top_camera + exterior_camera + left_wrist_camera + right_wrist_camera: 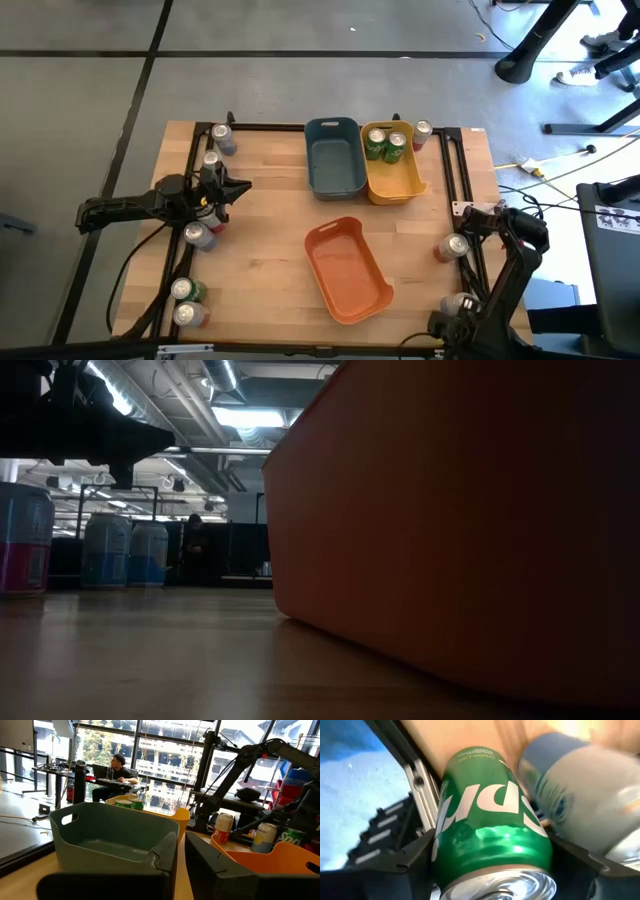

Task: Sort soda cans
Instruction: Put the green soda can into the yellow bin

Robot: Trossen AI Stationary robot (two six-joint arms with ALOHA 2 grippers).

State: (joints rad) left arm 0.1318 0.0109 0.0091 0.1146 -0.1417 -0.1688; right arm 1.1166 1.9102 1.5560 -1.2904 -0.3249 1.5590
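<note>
My right gripper [490, 865] is at the table's near right corner [455, 315], shut on a green soda can [490, 820]. The arm hides that can in the high view. A silver-blue can [585, 795] stands right beside it and also shows in the high view [456, 301]. My left gripper [181, 855] is shut and empty at the table's left side [232, 187], pointing toward the blue-grey bin [110, 835]. Loose cans stand upright around it [210, 160] [199, 235]. Two green cans [386, 145] stand in the yellow bin [400, 185]. My right gripper pinches the green can's side walls [442, 845] between its two fingers, just below the can's silver top [500, 887]. The fingers come from above, pointing down along the can. Whether the can's bottom rests on the table is hidden by the can itself.
An orange bin [347, 270] lies slanted at the table's near middle and fills the right half of the low view [460, 520]. More cans stand at the far left corner [222, 138], near left corner [187, 302], by the yellow bin [422, 131] and at the right edge [455, 247]. A black frame [190, 170] borders the table.
</note>
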